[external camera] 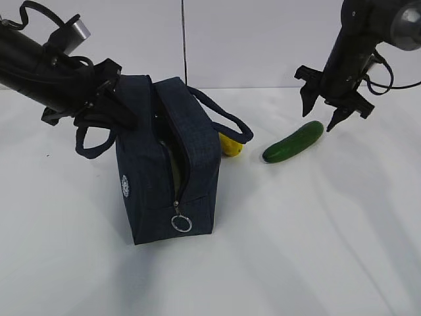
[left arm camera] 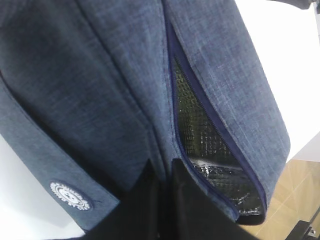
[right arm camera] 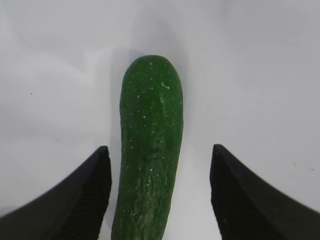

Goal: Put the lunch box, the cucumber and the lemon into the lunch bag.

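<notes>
The navy lunch bag (external camera: 148, 164) stands upright left of centre, its top zipper open to a slit with dark lining (left arm camera: 200, 130) inside. My left gripper (external camera: 107, 97) is shut on the bag's fabric edge (left arm camera: 164, 167) beside the opening. A pale grey-green surface (external camera: 172, 164) shows in the slit; I cannot tell whether it is the lunch box. The yellow lemon (external camera: 230, 146) lies behind the bag's right side, half hidden by a handle. The dark green cucumber (external camera: 294, 141) lies on the table to the right. My right gripper (external camera: 318, 120) hovers open above its far end, the cucumber (right arm camera: 150, 165) between the fingers without touching.
A silver ring pull (external camera: 181, 224) hangs at the zipper's front end. The white emblem (external camera: 125, 185) faces left. Two loop handles (external camera: 227, 122) stick out sideways. White table (external camera: 316, 250) all round, a white wall behind.
</notes>
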Controlling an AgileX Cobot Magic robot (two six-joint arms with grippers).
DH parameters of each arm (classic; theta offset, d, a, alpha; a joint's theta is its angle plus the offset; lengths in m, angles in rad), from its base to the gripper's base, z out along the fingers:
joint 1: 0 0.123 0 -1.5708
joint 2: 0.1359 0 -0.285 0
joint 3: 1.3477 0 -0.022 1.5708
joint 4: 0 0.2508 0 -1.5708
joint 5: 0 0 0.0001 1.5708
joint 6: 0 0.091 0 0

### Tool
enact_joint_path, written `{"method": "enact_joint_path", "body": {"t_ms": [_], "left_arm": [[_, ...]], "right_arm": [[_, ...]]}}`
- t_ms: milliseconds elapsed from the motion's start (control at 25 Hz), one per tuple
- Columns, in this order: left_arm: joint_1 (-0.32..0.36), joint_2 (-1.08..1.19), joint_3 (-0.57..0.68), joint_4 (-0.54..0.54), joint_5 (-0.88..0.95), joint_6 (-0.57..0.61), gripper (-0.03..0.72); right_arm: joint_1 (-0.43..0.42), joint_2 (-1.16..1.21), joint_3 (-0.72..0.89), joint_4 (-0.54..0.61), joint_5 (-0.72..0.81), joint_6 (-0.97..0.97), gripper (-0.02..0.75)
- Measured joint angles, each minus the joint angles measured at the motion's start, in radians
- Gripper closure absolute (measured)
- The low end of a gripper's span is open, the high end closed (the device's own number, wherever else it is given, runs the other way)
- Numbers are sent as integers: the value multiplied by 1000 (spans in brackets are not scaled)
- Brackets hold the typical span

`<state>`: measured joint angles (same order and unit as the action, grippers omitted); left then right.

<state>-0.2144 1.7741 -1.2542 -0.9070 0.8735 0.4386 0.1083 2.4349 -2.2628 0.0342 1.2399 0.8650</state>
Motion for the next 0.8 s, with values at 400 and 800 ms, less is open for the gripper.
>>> {"method": "enact_joint_path", "body": {"t_ms": [400,800], "left_arm": [[0,0,0,1,0,9,691],[0,0,0,2,0,13,691]], "right_arm": [[0,40,0,21,-4,7,269],[0,40,0,35,-6,11,269]]}}
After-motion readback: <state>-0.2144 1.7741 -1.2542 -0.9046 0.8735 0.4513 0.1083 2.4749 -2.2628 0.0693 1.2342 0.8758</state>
